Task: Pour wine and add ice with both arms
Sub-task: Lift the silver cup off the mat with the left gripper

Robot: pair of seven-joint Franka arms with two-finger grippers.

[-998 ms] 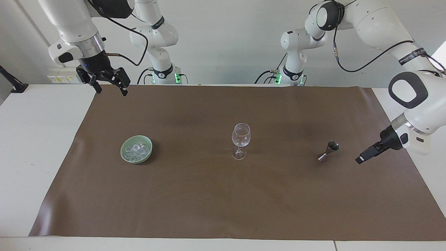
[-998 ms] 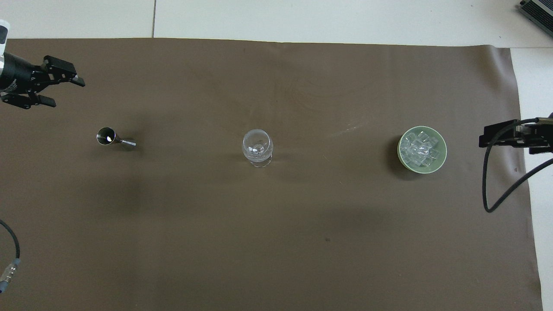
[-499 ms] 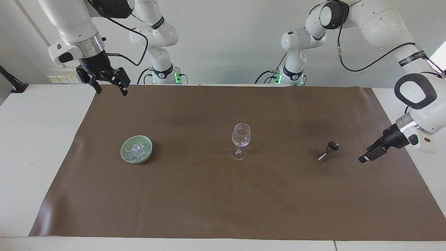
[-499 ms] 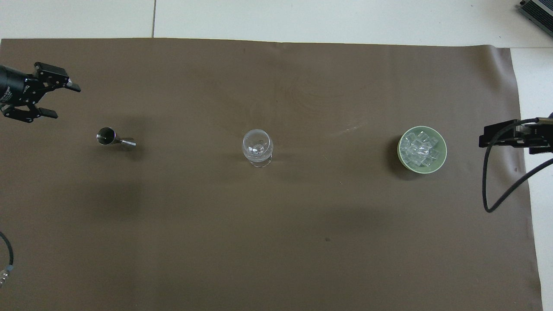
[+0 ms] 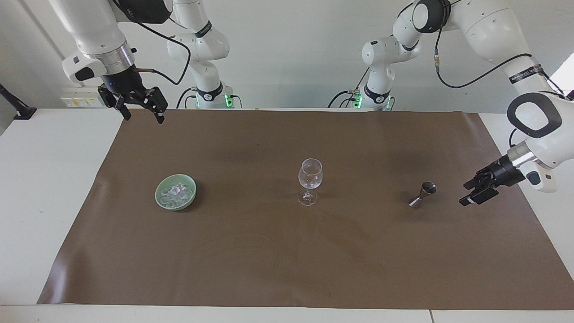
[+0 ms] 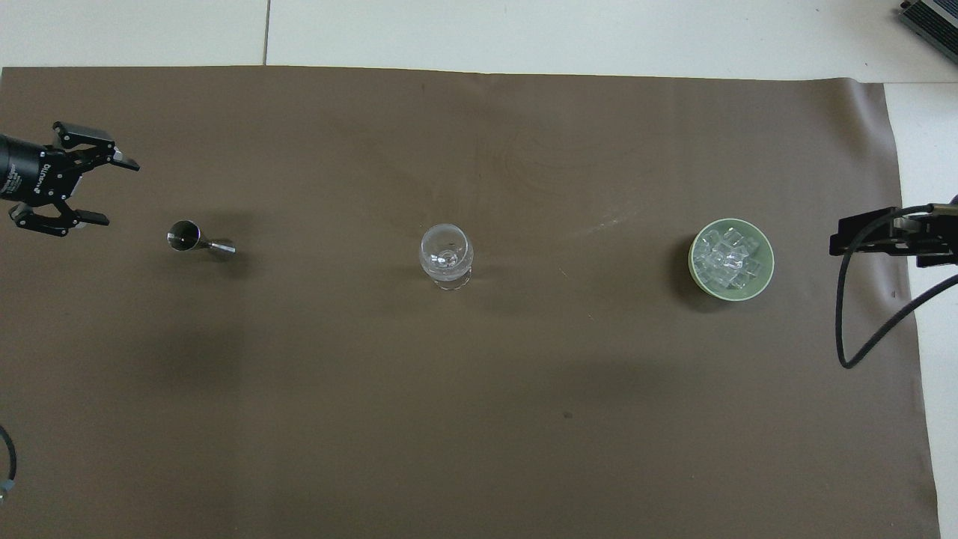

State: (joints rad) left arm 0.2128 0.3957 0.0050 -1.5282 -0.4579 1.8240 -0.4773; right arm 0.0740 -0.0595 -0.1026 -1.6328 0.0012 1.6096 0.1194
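The left claw (image 5: pixel 471 194) hangs low over the brown mat (image 5: pixel 287 251) at the left arm's end of the desk (image 5: pixel 36 179), its fingers spread wide and holding nothing, pointed at the small metal jigger (image 5: pixel 423 194) that stands just beside it, apart from it. The right claw (image 5: pixel 140 111) is raised over the mat's right edge, fingers likewise wide apart and empty, well away from everything on the mat. Below it and about as far from the robots sits the green bowl (image 5: pixel 158 197), with the ice (image 5: pixel 176 194) heaped inside as small clear cubes. Between bowl and jigger, near the mat's middle, the wine glass (image 5: pixel 310 178) stands upright and looks empty.
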